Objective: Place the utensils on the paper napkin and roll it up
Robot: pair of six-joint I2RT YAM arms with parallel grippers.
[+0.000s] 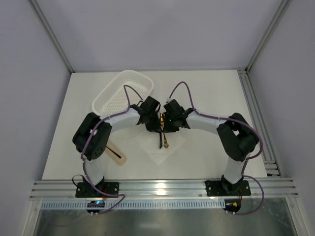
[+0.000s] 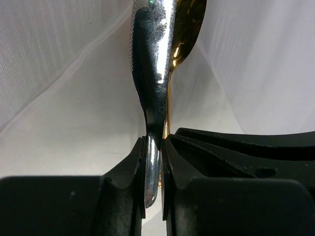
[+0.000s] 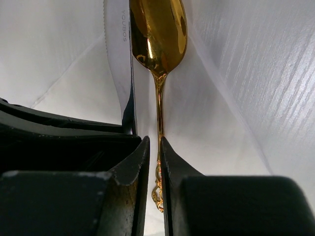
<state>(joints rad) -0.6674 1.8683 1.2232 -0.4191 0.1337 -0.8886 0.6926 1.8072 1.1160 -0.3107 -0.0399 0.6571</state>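
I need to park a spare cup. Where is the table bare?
Bare: the far right of the table, between the basket and the right-hand rail; the near strip in front of the napkin. Crowded: the centre, where the left gripper and right gripper meet over the napkin, and around the beige slab.

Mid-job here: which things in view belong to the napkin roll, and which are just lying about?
Job: paper napkin, gold spoon, silver knife.
Lying about: white basket, beige slab.
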